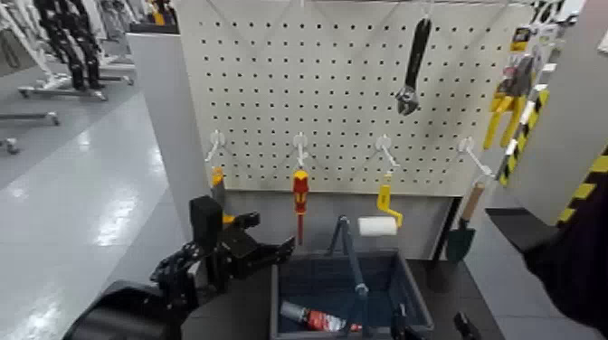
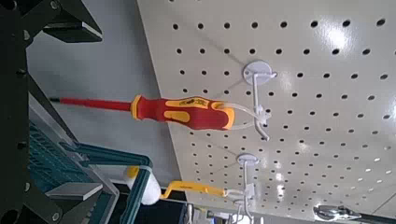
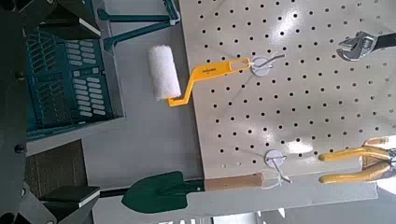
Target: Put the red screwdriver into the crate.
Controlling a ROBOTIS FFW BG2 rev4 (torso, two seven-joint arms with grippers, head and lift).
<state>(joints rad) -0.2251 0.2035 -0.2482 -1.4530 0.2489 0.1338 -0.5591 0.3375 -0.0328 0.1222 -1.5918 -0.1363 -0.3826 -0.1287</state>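
No brand or lettering can be read with certainty; the red screwdriver (image 2: 173, 112) carries only an illegible dark mark on its grip. It has a red handle with yellow bands and a thin red shaft, and hangs from a white hook (image 2: 254, 93) on the pegboard (image 1: 344, 81), above the dark blue-grey crate (image 1: 412, 289). The left gripper (image 1: 258, 249) is raised beside the crate, jaws apart; the right gripper (image 1: 434, 327) sits low at the crate's near edge, jaw state unclear
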